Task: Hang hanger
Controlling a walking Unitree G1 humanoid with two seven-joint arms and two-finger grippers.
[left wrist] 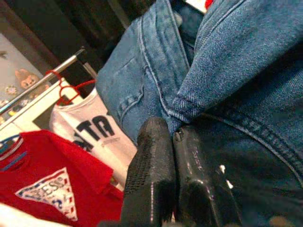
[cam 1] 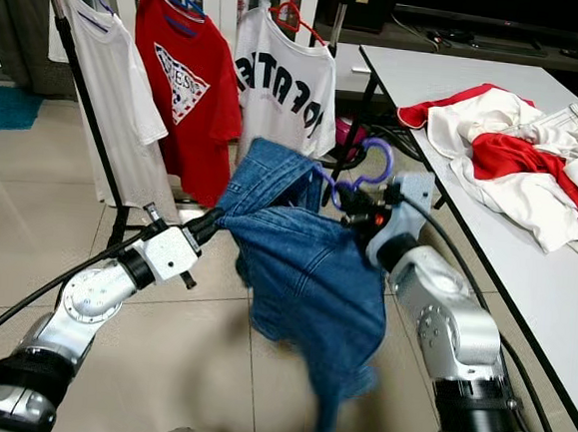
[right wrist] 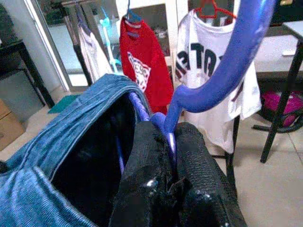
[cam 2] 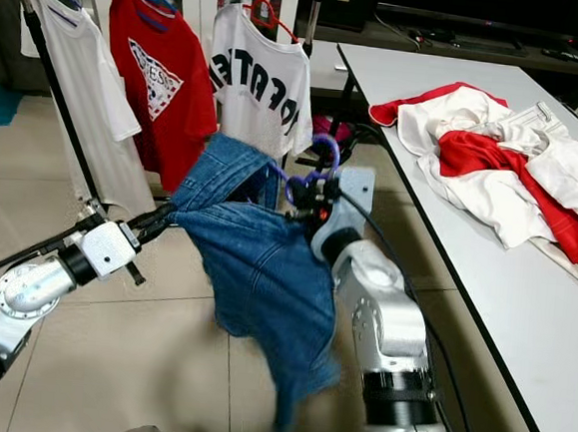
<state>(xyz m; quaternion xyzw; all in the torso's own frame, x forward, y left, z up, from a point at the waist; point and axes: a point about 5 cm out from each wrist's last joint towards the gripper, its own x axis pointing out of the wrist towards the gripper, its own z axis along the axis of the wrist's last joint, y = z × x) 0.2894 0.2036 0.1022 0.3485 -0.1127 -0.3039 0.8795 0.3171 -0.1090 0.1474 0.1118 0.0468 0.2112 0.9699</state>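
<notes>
A blue denim garment (cam 1: 305, 267) hangs on a purple hanger (cam 1: 364, 174) held in the air between my arms. My right gripper (cam 1: 358, 209) is shut on the hanger's neck, just below the hook (right wrist: 222, 71). My left gripper (cam 1: 211, 225) is shut on the denim's left shoulder; its fingers (left wrist: 161, 175) pinch the fabric fold (left wrist: 189, 101). Behind them a clothes rack pole (cam 1: 84, 90) carries a white shirt (cam 1: 113, 92), a red T-shirt (cam 1: 184, 88) and a white printed T-shirt (cam 1: 284, 86) on hangers.
A white table (cam 1: 525, 275) runs along my right, with a heap of white and red clothes (cam 1: 519, 154) on it. Black table legs (cam 1: 362, 112) stand behind the hanger. Tiled floor (cam 1: 29, 216) lies open on my left.
</notes>
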